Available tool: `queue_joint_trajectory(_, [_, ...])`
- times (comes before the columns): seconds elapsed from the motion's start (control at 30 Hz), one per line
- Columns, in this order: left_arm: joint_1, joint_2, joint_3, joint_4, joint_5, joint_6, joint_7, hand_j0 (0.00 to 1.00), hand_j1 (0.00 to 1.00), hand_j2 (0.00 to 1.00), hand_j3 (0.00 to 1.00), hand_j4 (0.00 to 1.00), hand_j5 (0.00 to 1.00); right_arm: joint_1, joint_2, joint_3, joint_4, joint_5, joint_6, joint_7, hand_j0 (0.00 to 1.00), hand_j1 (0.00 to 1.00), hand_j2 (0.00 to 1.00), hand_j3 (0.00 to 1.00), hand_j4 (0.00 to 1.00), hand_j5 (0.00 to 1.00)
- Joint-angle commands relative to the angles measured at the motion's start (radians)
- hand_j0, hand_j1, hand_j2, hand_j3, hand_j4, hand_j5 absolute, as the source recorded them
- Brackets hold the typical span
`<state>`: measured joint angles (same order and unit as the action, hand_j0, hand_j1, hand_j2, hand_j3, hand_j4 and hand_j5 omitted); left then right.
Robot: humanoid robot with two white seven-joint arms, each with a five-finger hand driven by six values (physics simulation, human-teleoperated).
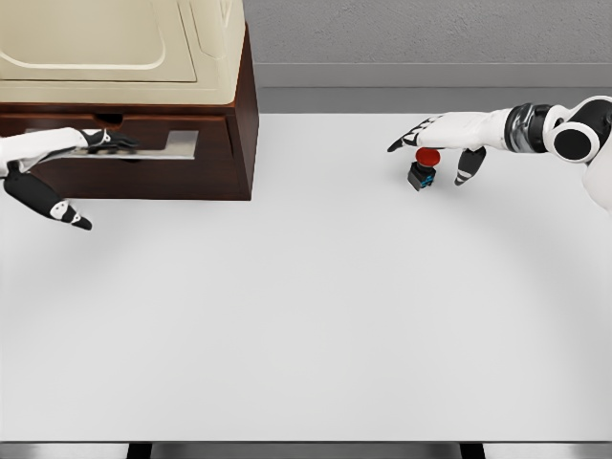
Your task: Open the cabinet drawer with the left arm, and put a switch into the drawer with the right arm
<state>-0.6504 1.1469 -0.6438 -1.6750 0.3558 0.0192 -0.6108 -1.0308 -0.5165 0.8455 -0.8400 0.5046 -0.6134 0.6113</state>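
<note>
The brown wooden cabinet (244,115) with a cream top stands at the table's back left. Its drawer (215,158) has a silver handle (177,145) across the front and looks closed. My left hand (94,142) lies along that handle with its fingers stretched out on the bar and its thumb (53,203) hanging down, well apart. The switch (424,168), a small black box with a red button on top, stands on the white table at the back right. My right hand (438,136) hovers just above it, fingers spread and thumb pointing down beside it, holding nothing.
The white table (306,316) stretches wide between the cabinet and the switch. Its front edge runs along the bottom of the view. A grey wall lies behind.
</note>
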Motion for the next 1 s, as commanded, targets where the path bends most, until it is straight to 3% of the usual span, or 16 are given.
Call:
queue_joint_trajectory(0.0, [0.0, 0.016, -0.002, -0.012, 0.023, -0.007, 0.0, 1.0, 1.0, 1.0, 1.0, 1.0, 1.0, 0.0, 0.0, -0.002, 0.009, -0.005, 0.003, 0.0, 1.0, 1.0, 1.0, 1.0, 1.0, 1.0])
queue_joint_trajectory(0.97, [0.051, 0.145, -0.03, -0.068, 0.094, -0.154, 0.0, 1.0, 1.0, 1.0, 1.0, 1.0, 1.0, -0.009, 0.0, -0.01, 0.015, -0.005, 0.003, 0.0, 1.0, 1.0, 1.0, 1.0, 1.0, 1.0])
